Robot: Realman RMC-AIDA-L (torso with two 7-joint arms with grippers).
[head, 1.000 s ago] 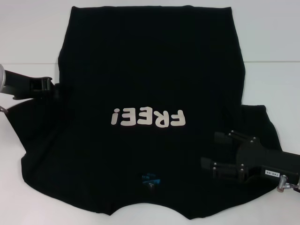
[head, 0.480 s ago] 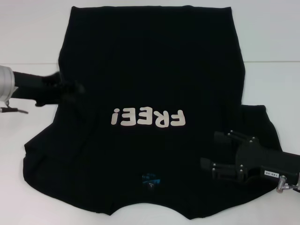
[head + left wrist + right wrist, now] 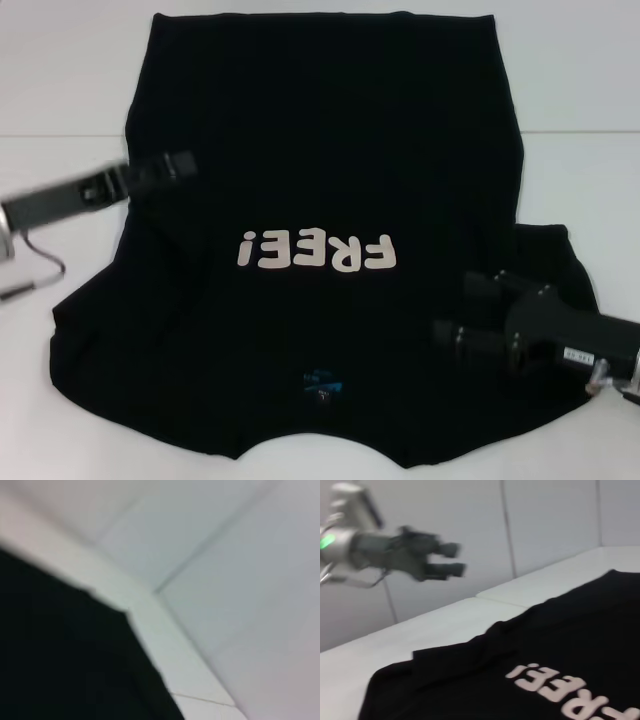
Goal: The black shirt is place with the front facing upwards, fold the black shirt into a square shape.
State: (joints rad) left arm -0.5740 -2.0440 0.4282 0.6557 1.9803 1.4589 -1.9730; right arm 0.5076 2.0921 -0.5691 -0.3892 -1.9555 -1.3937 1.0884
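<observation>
The black shirt (image 3: 320,130) lies spread on the white table (image 3: 60,80), front up. Its off-white "FREE!" lettering (image 3: 315,252) reads upside down, and the blue neck label (image 3: 322,381) is near the front edge. The shirt's left sleeve is folded inward onto the body. My left gripper (image 3: 178,164) hovers over the shirt's left edge; the right wrist view shows the left gripper (image 3: 451,559) raised in the air, open and empty. My right gripper (image 3: 466,310) is open, low over the shirt next to the right sleeve (image 3: 555,260). A black patch of shirt (image 3: 60,655) fills part of the left wrist view.
Bare white table (image 3: 590,170) lies on both sides of the shirt. A pale panelled wall (image 3: 545,520) rises behind the table's far edge. A loose cable (image 3: 35,272) hangs from my left arm over the table.
My left gripper has swung inward from beyond the shirt's left edge, and the left sleeve now lies folded over the body. My right gripper shifted only slightly.
</observation>
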